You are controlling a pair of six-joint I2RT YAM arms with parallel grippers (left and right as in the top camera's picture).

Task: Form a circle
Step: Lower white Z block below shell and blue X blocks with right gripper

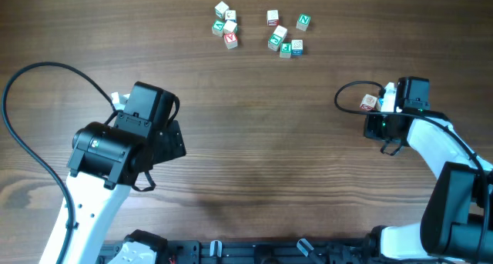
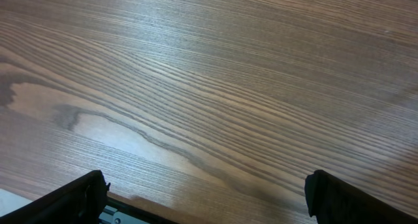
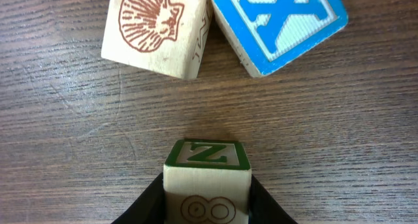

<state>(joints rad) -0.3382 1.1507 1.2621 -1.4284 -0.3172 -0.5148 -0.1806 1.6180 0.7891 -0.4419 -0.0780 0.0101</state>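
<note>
While the left gripper hangs spread wide over bare wood in the left half of the table, with nothing between its fingertips, the right gripper is clamped on a small wooden block, the Z cube. Its dark fingers press the block's two sides. The green-framed Z faces up, and a red-brown ring mark shows on the pale side towards the camera. The block's underside is hidden, so I cannot tell whether it rests on the wood or hangs just above it.

This block belongs to the circle, which lies near the table's right edge, about midway between the near and far edges. From overhead only one pale, red-marked cube of it shows plainly, just beside the gripper; the arm covers the rest.

In the right wrist view, the other two pieces lie just beyond the held block, across a narrow strip of bare wood. The shell cube is pale with a red-brown scallop on top. The X cube beside it is blue-framed with a blue letter on a pale ground. They are turned at an angle to each other, corners touching or nearly so.

Loose cubes, some green-marked, are scattered near the middle of the far edge, well apart from both grippers.
</note>
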